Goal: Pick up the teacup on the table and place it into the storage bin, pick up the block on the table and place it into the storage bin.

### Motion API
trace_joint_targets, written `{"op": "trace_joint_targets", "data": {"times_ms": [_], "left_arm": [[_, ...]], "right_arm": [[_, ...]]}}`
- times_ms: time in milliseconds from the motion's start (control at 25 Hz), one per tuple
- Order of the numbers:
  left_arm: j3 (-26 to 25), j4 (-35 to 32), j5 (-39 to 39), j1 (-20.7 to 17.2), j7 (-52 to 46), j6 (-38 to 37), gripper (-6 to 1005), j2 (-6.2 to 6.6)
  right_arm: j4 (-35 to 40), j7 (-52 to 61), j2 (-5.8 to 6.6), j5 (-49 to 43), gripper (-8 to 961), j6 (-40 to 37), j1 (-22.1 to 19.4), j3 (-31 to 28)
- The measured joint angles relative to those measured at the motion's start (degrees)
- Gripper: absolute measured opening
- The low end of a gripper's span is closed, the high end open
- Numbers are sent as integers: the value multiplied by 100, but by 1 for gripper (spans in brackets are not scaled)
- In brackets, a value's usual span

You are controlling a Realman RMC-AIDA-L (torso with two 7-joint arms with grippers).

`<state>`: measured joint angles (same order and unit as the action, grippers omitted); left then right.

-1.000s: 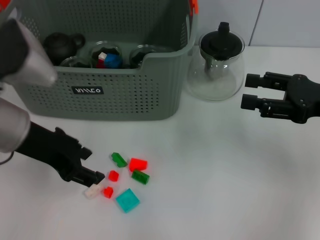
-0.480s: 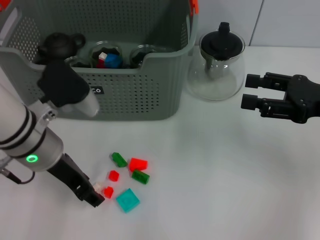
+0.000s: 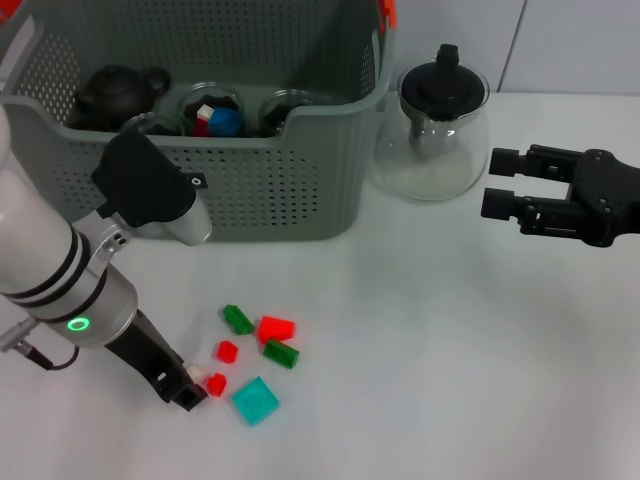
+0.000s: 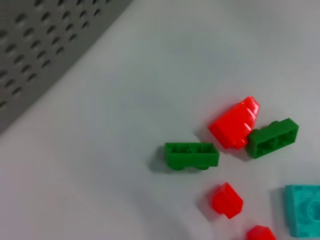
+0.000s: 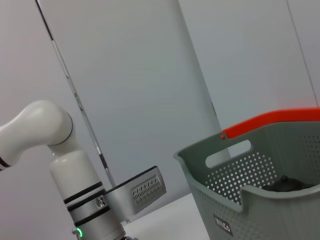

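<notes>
Several small blocks lie on the white table in front of the storage bin (image 3: 260, 190): a green block (image 3: 238, 319), a red block (image 3: 276, 328), another green one (image 3: 281, 353), a teal block (image 3: 255, 400) and small red ones. My left gripper (image 3: 187, 386) is down at the table, its tip against a small white block (image 3: 197, 374) that is partly hidden. The left wrist view shows the green block (image 4: 191, 155) and red block (image 4: 234, 123). No teacup stands on the table; glass cups (image 3: 212, 112) sit in the bin. My right gripper (image 3: 500, 184) hovers open and empty at the right.
A glass teapot with a black lid (image 3: 438, 130) stands right of the bin. A black teapot (image 3: 120, 88) lies inside the bin. The bin's orange handle (image 5: 270, 122) shows in the right wrist view. My left forearm (image 3: 60, 270) leans over the table's left side.
My left arm moved down and its gripper dropped from just above the white block to the white block, now partly covered. In the last half second it barely shifted. The right arm stayed still.
</notes>
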<state>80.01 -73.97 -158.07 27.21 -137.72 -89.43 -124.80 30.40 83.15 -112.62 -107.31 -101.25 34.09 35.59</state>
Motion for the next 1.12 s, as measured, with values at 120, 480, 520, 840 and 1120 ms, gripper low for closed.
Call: {"op": "trace_joint_targets", "data": {"times_ms": [120, 480, 520, 840, 1120], "left_arm": [[53, 18, -86, 15, -1, 20, 538, 0], [209, -430, -231, -112, -181, -38, 245, 0], [176, -598, -231, -141, -205, -127, 240, 0], [-1626, -2643, 1419, 116, -192, -1456, 193, 56], [-2827, -2635, 2177, 1107, 24, -306, 219, 275]], "right_arm": [[0, 0, 1, 0, 791, 0, 7, 0], [19, 0, 8, 0, 791, -11, -5, -34], [26, 0, 10, 0, 791, -15, -6, -44], [36, -13, 14, 4, 791, -33, 11, -62], [31, -30, -18, -1, 791, -19, 60, -61]]}}
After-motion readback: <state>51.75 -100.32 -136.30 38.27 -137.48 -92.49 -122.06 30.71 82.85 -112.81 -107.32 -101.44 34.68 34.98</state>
